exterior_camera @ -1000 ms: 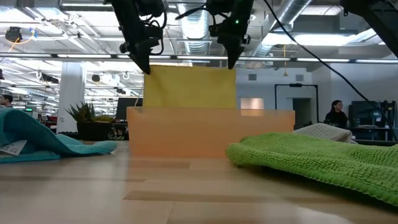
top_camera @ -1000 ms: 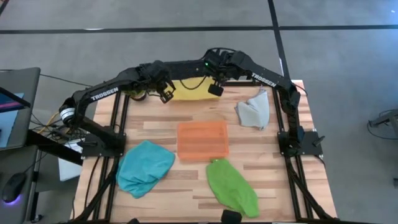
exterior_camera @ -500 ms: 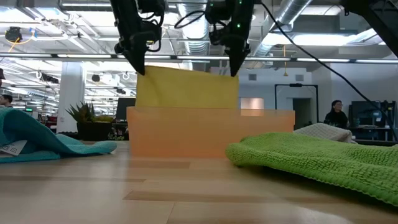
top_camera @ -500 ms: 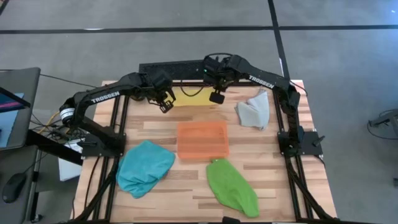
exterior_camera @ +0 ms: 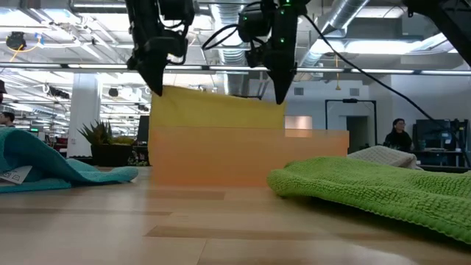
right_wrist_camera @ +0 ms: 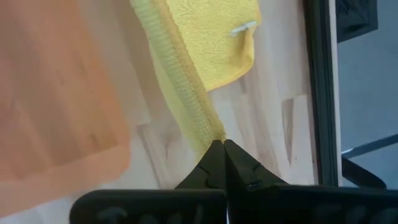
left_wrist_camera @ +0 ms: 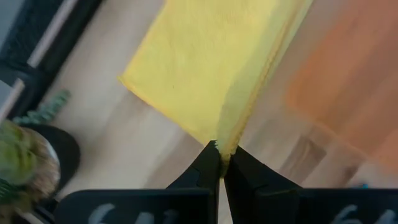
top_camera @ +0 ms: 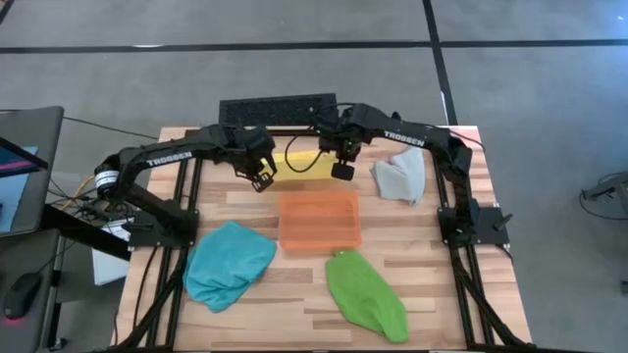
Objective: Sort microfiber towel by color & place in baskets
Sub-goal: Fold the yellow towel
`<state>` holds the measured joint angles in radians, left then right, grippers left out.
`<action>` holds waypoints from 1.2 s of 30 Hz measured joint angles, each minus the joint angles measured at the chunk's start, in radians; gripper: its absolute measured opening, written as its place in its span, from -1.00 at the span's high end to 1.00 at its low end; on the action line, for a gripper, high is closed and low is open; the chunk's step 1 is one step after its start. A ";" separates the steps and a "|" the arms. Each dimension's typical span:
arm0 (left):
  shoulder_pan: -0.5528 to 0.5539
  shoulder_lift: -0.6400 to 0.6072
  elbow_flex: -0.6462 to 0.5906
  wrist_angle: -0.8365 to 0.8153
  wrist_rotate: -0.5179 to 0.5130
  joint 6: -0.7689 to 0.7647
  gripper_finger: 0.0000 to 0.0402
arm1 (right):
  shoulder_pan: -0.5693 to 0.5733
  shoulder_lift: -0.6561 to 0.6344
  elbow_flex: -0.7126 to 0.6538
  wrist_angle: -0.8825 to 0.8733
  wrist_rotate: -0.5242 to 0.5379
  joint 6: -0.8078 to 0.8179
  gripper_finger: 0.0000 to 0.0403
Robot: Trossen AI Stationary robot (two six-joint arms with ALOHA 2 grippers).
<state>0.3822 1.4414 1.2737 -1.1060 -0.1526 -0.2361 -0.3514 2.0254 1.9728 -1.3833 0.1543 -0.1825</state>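
A yellow towel (top_camera: pixel 299 160) hangs between my two grippers just beyond the far side of the orange tray (top_camera: pixel 320 221). My left gripper (top_camera: pixel 261 179) is shut on its left upper corner and my right gripper (top_camera: pixel 341 171) on its right one. In the low view the towel (exterior_camera: pixel 217 110) spans between my left gripper (exterior_camera: pixel 156 87) and my right gripper (exterior_camera: pixel 280 97), behind the tray (exterior_camera: pixel 243 158), which hides its lower part. A teal towel (top_camera: pixel 229 263), a green towel (top_camera: pixel 366 294) and a grey towel (top_camera: pixel 400 175) lie crumpled on the table. My left gripper pinches the towel's corner (left_wrist_camera: pixel 222 148) between its two fingertips, coming steeply from above. The towel hangs below, and its far part (left_wrist_camera: pixel 199 68) spreads over the table. My right gripper pinches the other upper corner (right_wrist_camera: pixel 214 138) between its fingertips, pointing steeply down. The edge runs away from it, and the tagged far end (right_wrist_camera: pixel 239 31) lies on the table.
A black panel (top_camera: pixel 277 106) lies beyond the far edge, and a small potted plant (left_wrist_camera: pixel 25 162) stands at the far left. The arms' black frames (top_camera: pixel 177 211) stand along both sides. The teal and green towels fill the near part of the table.
Both grippers have moved down and toward the table's near edge, closer to the orange tray, carrying the yellow towel with them. The towel's upper edge now sits lower. Both stay shut on it.
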 joint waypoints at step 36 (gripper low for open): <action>-0.066 0.000 -0.152 0.069 0.091 -0.127 0.99 | 0.067 0.000 -0.147 0.136 -0.103 0.045 0.97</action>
<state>0.3163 1.4414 1.1220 -1.0369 -0.0619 -0.3636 -0.2843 2.0251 1.8256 -1.2469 0.0516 -0.1376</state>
